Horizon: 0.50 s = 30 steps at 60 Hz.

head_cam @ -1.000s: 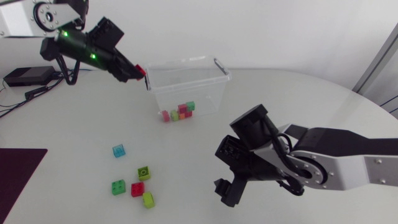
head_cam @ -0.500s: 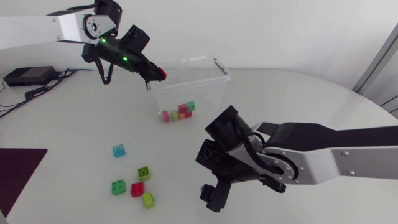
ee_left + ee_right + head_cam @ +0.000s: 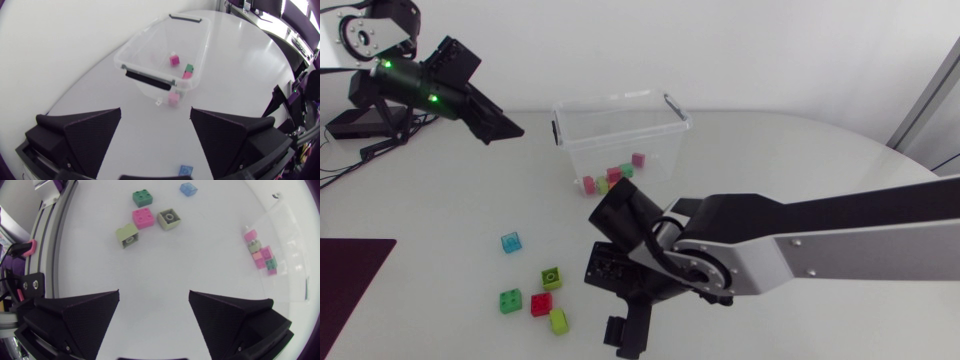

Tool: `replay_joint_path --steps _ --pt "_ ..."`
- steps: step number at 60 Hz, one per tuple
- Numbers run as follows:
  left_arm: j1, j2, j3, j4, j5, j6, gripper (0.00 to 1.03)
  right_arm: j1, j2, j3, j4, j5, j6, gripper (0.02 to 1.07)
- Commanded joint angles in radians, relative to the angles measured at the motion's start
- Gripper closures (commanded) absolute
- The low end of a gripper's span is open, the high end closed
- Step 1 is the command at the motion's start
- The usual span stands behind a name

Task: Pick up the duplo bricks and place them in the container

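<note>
Your left gripper [image 3: 507, 130] backs off the container [image 3: 610, 101] toward the table's far-left edge, fingers now parted. Its brick [image 3: 638, 158] lies inside. Your right gripper [image 3: 625, 337] shifts left along the near edge.

No text, label, number or sign can be read in any view. Nothing legible is seen on the duplo bricks [image 3: 541, 304] or on the container [image 3: 610, 101].

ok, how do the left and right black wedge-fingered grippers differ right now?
The left black gripper sits beside the clear plastic container; the right black gripper sits by the loose duplo bricks. The left one faces the container; the right one faces the loose bricks. Both are open and empty.
</note>
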Motion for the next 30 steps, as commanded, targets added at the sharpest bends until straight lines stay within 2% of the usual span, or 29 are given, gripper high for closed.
replay_joint_path --steps 1,19,28,30 --pt "0.024 -0.032 -0.116 -0.029 0.004 0.103 0.04 0.028 0.043 0.030 -0.026 -0.001 -0.050 0.07" --pt "0.084 -0.075 -0.305 -0.026 -0.002 0.206 0.04 0.071 0.114 0.140 -0.123 0.044 -0.134 0.07" --pt "0.098 -0.095 -0.328 -0.027 -0.005 0.224 0.04 0.088 0.144 0.200 -0.216 0.099 -0.171 0.07" --pt "0.101 -0.100 -0.333 -0.030 -0.005 0.227 0.04 0.088 0.150 0.228 -0.273 0.103 -0.175 0.07"
